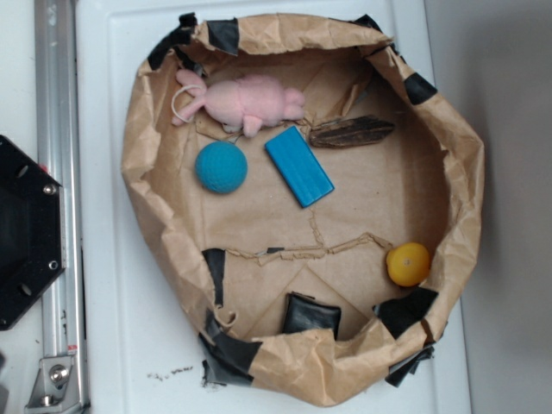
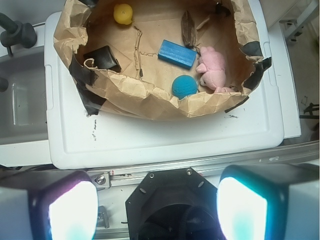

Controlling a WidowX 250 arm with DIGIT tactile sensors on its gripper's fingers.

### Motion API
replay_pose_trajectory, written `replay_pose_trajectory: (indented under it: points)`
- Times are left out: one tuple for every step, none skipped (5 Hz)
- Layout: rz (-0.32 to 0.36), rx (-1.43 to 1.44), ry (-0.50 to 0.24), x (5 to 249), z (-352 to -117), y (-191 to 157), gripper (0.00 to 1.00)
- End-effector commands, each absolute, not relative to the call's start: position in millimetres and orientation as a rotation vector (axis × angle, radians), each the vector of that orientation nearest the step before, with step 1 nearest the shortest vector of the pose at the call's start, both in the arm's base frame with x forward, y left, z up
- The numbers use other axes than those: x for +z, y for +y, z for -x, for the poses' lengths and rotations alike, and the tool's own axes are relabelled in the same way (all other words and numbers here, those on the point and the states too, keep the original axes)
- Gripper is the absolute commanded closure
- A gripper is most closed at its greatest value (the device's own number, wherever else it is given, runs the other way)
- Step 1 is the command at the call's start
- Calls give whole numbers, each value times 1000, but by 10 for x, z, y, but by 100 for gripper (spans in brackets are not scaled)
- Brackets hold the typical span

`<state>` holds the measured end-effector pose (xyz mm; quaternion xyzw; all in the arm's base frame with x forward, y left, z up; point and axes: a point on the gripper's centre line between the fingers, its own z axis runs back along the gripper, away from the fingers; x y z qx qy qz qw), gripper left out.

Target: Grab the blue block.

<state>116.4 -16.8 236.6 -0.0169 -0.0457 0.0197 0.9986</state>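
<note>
The blue block is a flat bright blue slab lying on the brown paper floor of the paper-lined bowl, between the teal ball and a dark wood piece. In the wrist view the block lies far ahead, inside the bowl. My gripper is open and empty, high above the black robot base, well back from the bowl. Its two glowing pads stand wide apart. The gripper is out of the exterior view.
A pink plush toy lies at the bowl's back. An orange ball and a small black object sit near the front. The bowl's crumpled taped walls stand high all round. A metal rail runs along the white tabletop.
</note>
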Motion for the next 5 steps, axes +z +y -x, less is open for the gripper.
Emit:
replay_pose_trajectory:
  points:
    - [34, 39, -91, 2366, -1164, -168, 0]
    - [5, -181, -98, 2114, -1664, -68, 0]
    - [53, -325, -98, 1833, -2172, -32, 0]
    - [83, -416, -88, 1548, -2446, 5, 0]
    - [58, -515, -83, 1225, -2613, 39, 0]
